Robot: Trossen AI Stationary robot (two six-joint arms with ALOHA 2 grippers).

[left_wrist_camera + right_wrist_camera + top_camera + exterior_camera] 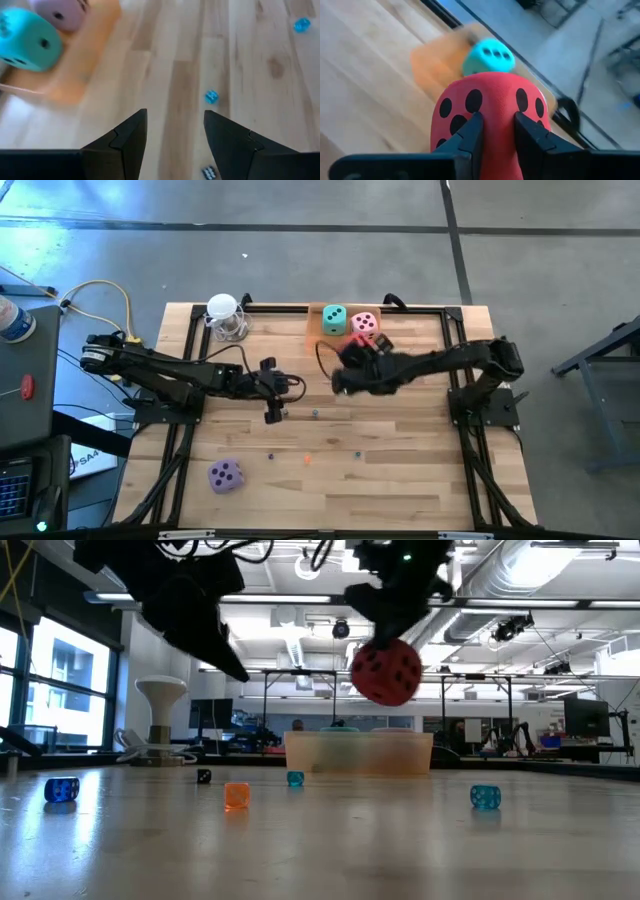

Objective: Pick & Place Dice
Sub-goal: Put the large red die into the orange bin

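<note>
Softly squashed red die [490, 107] pinched.

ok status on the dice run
Right gripper shut on red die, lifted near the tray. Left gripper open, empty, mid-table. Path clear.

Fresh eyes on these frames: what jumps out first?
The soft red cube die with dark pips, pinched in the right gripper and hanging clear above the wooden table. Next, the teal die and pink die sitting in the translucent orange tray at the far edge.
</note>
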